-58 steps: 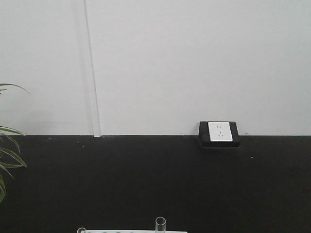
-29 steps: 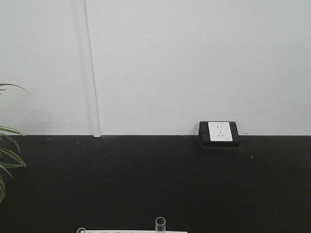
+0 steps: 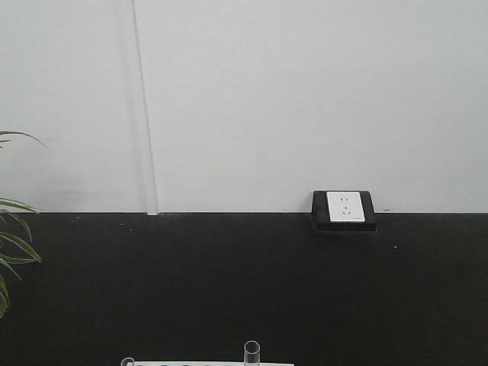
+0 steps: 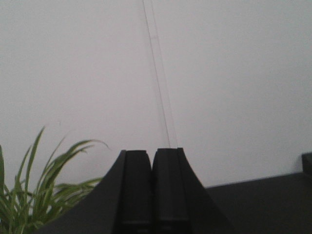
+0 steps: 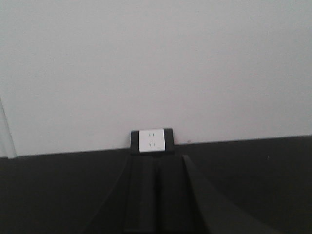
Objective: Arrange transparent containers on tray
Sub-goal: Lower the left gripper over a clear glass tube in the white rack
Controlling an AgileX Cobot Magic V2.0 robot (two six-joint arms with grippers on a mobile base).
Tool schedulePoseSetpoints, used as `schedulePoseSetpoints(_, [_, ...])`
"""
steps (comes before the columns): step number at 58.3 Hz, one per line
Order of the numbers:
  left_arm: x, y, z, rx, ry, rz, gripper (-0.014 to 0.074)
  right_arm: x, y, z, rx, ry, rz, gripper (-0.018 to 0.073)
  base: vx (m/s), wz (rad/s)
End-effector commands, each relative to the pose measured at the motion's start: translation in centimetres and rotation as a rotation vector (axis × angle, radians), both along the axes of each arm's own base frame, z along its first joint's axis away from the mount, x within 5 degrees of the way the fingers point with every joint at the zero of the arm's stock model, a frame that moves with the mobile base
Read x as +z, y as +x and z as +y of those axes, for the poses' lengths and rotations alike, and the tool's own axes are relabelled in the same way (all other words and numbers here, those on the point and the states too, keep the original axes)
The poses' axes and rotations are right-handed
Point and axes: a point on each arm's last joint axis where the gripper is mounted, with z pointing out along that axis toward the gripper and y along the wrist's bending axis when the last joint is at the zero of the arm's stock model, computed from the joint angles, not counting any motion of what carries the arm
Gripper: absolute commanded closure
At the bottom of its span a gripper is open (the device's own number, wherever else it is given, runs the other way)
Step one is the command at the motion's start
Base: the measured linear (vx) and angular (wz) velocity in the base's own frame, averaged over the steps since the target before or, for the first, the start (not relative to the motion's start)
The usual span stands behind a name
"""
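One clear test tube [image 3: 252, 354] pokes its rim up at the bottom edge of the front view, standing in the white holed rack [image 3: 206, 364]. A second tube rim [image 3: 127, 361] shows at the rack's left end. The yellow tray is out of view. My left gripper [image 4: 151, 155] is shut with nothing between its black fingers, raised and pointing at the white wall. My right gripper [image 5: 154, 163] is shut and empty too, pointing at the wall socket. Neither gripper shows in the front view.
A white wall socket [image 3: 345, 207] in a black frame sits on the wall where white meets black. A green plant [image 3: 11, 244] hangs in at the left; its leaves [image 4: 34, 195] also show in the left wrist view.
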Motion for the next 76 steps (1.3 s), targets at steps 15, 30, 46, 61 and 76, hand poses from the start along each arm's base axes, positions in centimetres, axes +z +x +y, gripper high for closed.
schedulePoseSetpoints(15, [-1.5, 4.0, 0.0, 0.018, 0.005, 0.244, 0.0573, 0.3, 3.0, -0.2, -0.01, -0.018, 0.032, 0.0562, 0.0, 0.0])
schedulePoseSetpoints(30, [-2.7, 6.7, -0.2, 0.006, 0.01, 0.318, 0.0421, -0.2, 3.8, -0.2, -0.009, -0.013, 0.077, 0.0493, 0.0, 0.0])
schedulePoseSetpoints(46, [-4.9, 10.3, -0.5, -0.006, 0.015, 0.435, 0.0178, -0.3, 3.8, -0.2, -0.009, -0.013, 0.082, 0.0246, 0.0, 0.0])
schedulePoseSetpoints(61, [-6.3, 13.5, -2.7, -0.136, 0.009, 0.333, 0.0111, -0.3, 3.8, -0.2, -0.009, -0.013, 0.082, 0.0083, 0.0, 0.0])
schedulePoseSetpoints(76, [-12.0, 11.9, -5.4, -0.327, -0.12, 0.34, 0.0111, -0.3, 3.8, -0.2, -0.009, -0.014, 0.084, 0.0078, 0.0, 0.0])
